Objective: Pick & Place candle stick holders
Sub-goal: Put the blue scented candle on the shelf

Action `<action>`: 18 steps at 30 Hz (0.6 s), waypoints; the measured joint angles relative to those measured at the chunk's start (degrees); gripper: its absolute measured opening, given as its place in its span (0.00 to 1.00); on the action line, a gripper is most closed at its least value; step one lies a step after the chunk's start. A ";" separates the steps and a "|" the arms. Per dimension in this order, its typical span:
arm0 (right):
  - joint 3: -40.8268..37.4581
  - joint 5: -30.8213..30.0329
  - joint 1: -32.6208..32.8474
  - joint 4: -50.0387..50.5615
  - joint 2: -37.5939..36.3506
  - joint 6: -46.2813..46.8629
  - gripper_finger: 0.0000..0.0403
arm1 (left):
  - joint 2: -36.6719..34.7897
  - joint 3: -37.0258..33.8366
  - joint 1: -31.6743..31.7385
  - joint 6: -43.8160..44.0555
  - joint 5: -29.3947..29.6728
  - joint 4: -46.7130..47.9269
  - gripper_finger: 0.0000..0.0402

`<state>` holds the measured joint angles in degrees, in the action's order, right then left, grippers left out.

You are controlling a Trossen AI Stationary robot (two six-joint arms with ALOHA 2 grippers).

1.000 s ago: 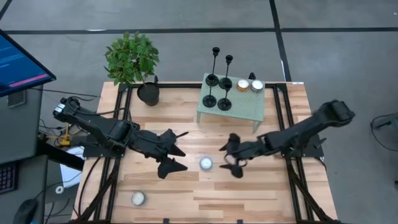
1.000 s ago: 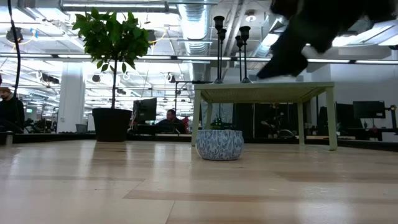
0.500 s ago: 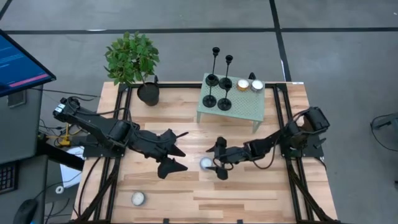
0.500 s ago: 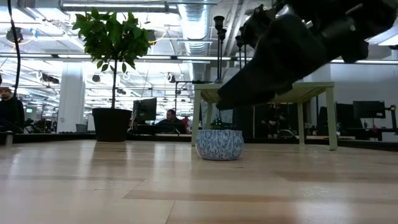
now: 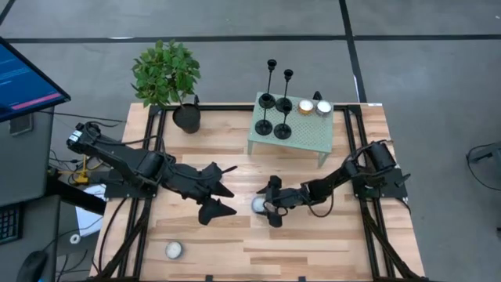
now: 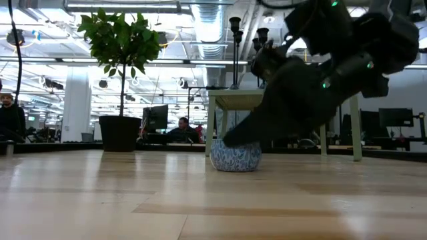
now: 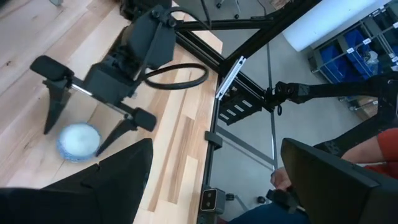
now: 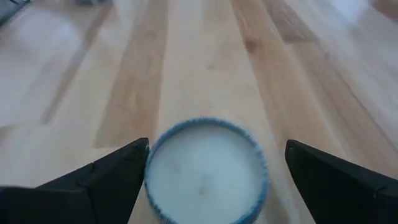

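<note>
Straddling blue-patterned candle (image 5: 258,205), right gripper (image 5: 271,211), apparently low.

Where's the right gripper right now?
In the high view the right gripper sits low at mid-table, fingers open either side of the blue-patterned candle, in front of the small green table.

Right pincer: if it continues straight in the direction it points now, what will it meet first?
Most likely the blue-patterned candle. It lies directly ahead of the open right pincer, between the line of its two fingers, on the wooden table. How much gap is left is hard to judge.
</note>
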<state>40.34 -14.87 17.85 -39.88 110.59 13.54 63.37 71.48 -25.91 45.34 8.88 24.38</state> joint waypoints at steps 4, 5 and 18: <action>0.00 -0.06 0.04 -0.13 1.84 0.79 0.91 | 0.00 0.00 0.00 0.02 0.00 -0.09 0.88; 0.00 -0.02 0.09 -0.19 2.31 0.95 0.91 | 0.00 0.00 0.00 0.02 0.00 -0.21 0.88; 1.05 -0.14 -0.77 -0.79 3.25 1.53 0.76 | -0.02 0.00 0.00 0.00 0.00 -0.44 0.88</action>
<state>41.39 -15.02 17.08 -40.66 113.84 15.07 63.35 71.48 -25.91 45.34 8.88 23.94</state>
